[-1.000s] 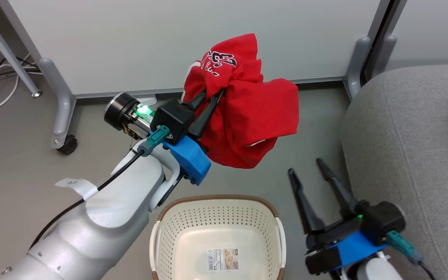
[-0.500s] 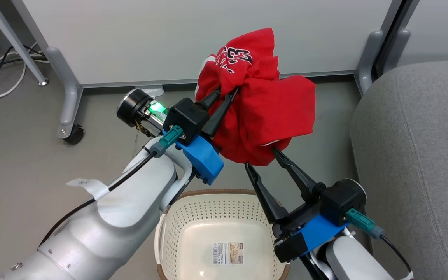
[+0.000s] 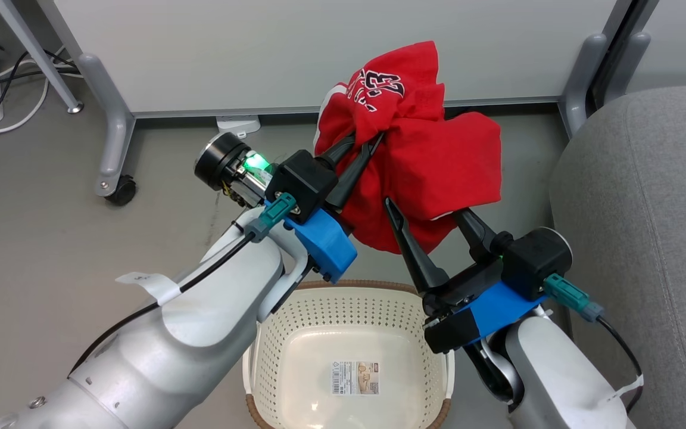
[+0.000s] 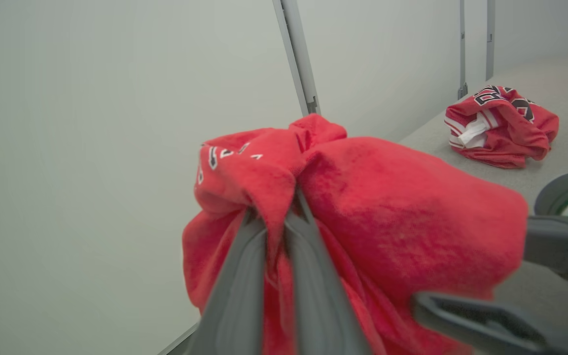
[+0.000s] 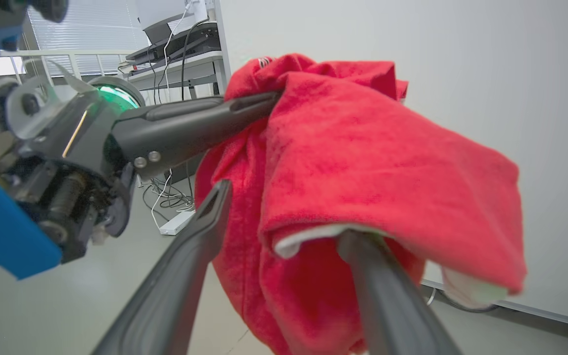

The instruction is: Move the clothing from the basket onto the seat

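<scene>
Jersey (image 3: 432, 155): "23"; basket sticker (image 3: 355, 378) illegible.

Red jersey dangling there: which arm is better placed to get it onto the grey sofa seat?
Probably the right. The left gripper is shut on the bright red soft jersey, but the open right gripper straddles its lower fold, nearer the light grey fabric seat.

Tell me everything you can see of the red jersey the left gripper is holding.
The red jersey is soft, fleecy-looking cloth, bunched into a hanging bundle. Dark block characters edged in white show on its top fold; white trim peeks from a lower hem. The left gripper pinches it shut, above the floor beyond the basket. The open right gripper straddles its lower part, one finger under a fold.
</scene>
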